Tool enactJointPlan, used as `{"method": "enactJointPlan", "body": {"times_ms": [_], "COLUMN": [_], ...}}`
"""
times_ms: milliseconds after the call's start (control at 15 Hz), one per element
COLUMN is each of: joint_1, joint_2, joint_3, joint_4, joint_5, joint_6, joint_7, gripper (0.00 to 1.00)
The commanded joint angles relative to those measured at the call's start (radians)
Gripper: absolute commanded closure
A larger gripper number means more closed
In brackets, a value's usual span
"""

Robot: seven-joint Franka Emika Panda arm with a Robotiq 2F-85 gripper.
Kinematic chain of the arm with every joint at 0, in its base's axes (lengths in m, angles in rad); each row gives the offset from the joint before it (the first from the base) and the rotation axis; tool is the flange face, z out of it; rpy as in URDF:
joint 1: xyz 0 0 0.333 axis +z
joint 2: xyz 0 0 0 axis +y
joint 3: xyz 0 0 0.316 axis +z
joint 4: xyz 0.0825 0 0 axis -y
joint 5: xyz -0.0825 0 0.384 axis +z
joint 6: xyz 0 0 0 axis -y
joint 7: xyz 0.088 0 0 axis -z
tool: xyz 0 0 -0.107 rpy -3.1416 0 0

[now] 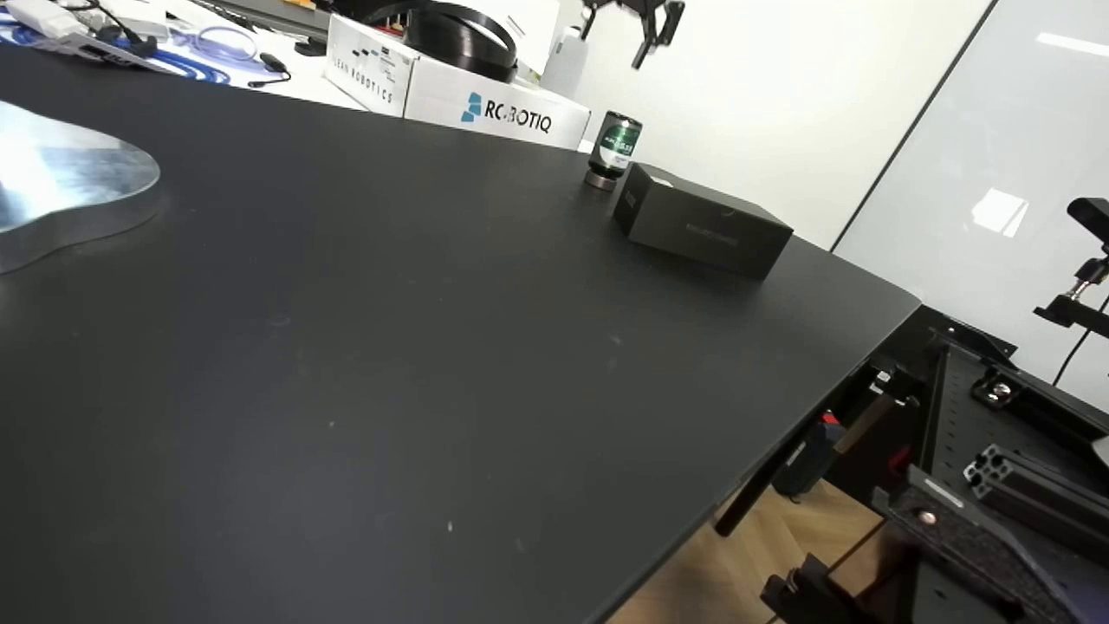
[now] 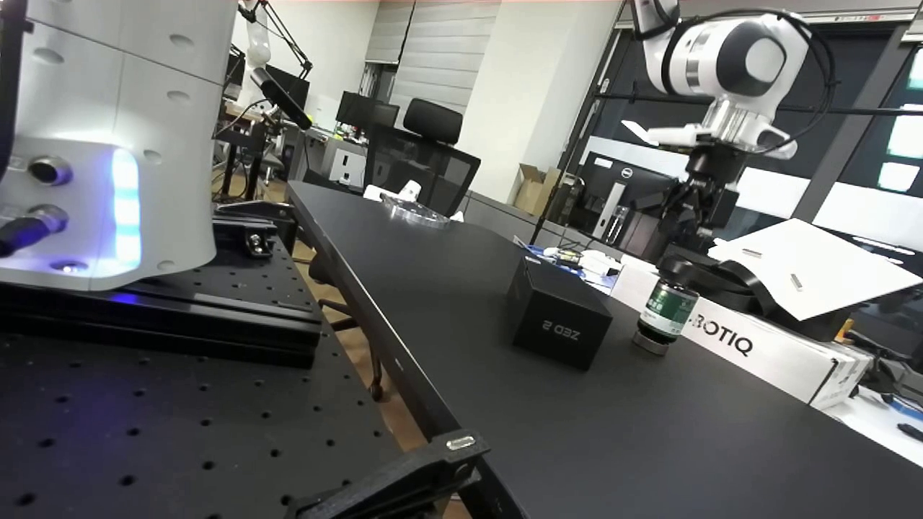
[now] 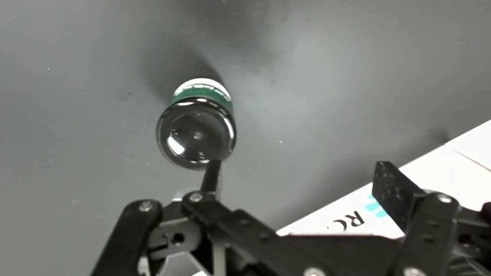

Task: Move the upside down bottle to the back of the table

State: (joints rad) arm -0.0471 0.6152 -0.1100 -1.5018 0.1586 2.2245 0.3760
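In an exterior view, a broad matte-black table [image 1: 390, 364] fills most of the scene. Near its far edge the small upside-down bottle [image 1: 619, 143] stands upright on its cap [image 1: 600, 180], base skyward, green label round its middle, just beside a black rectangular box [image 1: 702, 224]. To the picture's left lies a white box [image 1: 498, 113] with Robotiq lettering. Above the bottle, at the upper margin, hangs a dark gripper [image 1: 612, 50], clear of it, its tips parted.

In an exterior view, too, a white robot arm [image 2: 728, 68] reaches down over the bottle, and a strip of bare tabletop separates bottle from black box. Here the jaws merge with dark things behind; I cannot read their gap.

In the wrist view the jaws stand wide apart with nothing held. The bottle shows beyond the picture-left finger [image 3: 212, 178], whose tip overlaps the round base, probably by sightline only.

I'd expect a hard, stiff, glossy body, slippery and, if glass, breakable. Its weight is a guess, light to middling; I can't see how full it is. Standing on that narrower cap, it could tip at a nudge. Best to take it squarely across the label at mid-height, off the shiny base rim.
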Motion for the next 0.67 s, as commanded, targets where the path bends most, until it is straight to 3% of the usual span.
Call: {"method": "enactJointPlan", "body": {"times_ms": [0,133,200,333,600], "joint_1": [0.023,0.029,0.023,0.026,0.022], "joint_2": [-0.219,-0.332,-0.2,-0.248,-0.208], "joint_3": [0.015,0.03,0.023,0.028,0.026], "joint_4": [-0.157,-0.242,-0.106,-0.134,-0.131], "joint_5": [0.001,0.012,-0.003,-0.004,-0.003], "joint_6": [0.008,0.008,-0.004,-0.01,0.003], "joint_7": [-0.001,-0.016,-0.002,-0.002,-0.003], "gripper": [0.0,0.0,0.0,0.0,0.0]}}
